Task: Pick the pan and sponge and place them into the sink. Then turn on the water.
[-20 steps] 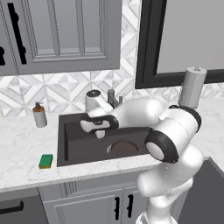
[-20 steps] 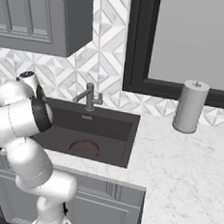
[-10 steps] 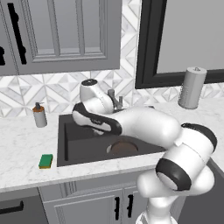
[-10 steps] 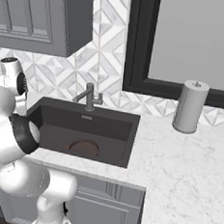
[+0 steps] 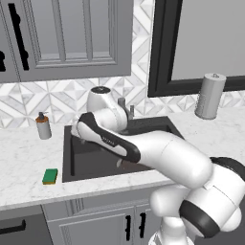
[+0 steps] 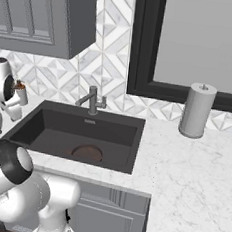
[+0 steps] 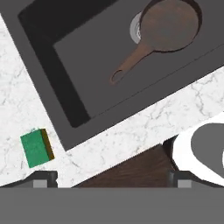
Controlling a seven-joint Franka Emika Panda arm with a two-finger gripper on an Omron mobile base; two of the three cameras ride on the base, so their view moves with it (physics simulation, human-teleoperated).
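The pan (image 7: pixel 169 25) lies flat on the floor of the sink (image 7: pixel 83 57), its round bowl partly covering the silver drain (image 7: pixel 135 29) and its long handle stretching away across the dark basin floor. In the right base view the pan (image 6: pixel 88 152) shows as a brown disc near the front wall of the sink (image 6: pixel 111 132), below the grey faucet (image 6: pixel 92 100) that stands on the back rim. The sponge (image 5: pixel 50 176) sits on the white marble counter (image 5: pixel 24 158) just outside the sink's left front corner, green face up; from the hand camera the sponge (image 7: pixel 37 147) shows a yellow-brown edge along one side and lies apart from the basin rim. The gripper (image 7: pixel 111 179) hangs above the counter's front edge between sponge and pan, and its two dark tips stand wide apart at the bottom corners of the hand view with nothing between them. A small soap bottle (image 5: pixel 44 127) stands at the back of the counter left of the sink, and a roll of paper towels (image 5: pixel 210 96) stands upright to the right, well away from the basin.
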